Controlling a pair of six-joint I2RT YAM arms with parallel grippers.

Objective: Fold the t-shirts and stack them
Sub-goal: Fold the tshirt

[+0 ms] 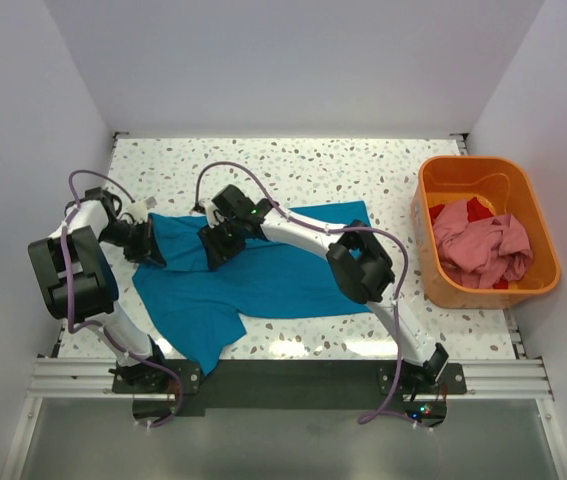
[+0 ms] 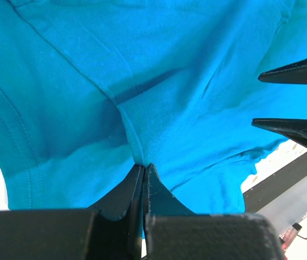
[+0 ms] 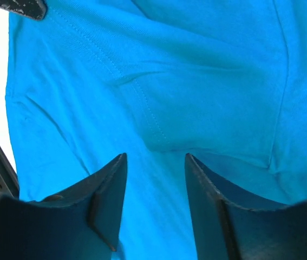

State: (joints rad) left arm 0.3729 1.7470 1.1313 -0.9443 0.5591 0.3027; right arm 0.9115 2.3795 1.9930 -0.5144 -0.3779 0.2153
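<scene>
A teal-blue t-shirt (image 1: 283, 275) lies spread across the middle of the table, one part hanging over the near edge. My left gripper (image 1: 153, 247) is at the shirt's left side. In the left wrist view it (image 2: 143, 166) is shut on a pinched ridge of the teal cloth (image 2: 169, 65). My right gripper (image 1: 218, 248) is over the shirt's upper middle. In the right wrist view it (image 3: 156, 157) stands open just above the flat teal cloth (image 3: 196, 65), with nothing between its fingers. Pink t-shirts (image 1: 483, 245) and a red one (image 1: 478, 208) lie crumpled in the tub.
An orange plastic tub (image 1: 463, 297) stands at the table's right side. White walls close in the back and both sides. A metal rail (image 1: 283, 378) with the arm bases runs along the near edge. The right gripper's fingers (image 2: 296, 70) show at the right of the left wrist view.
</scene>
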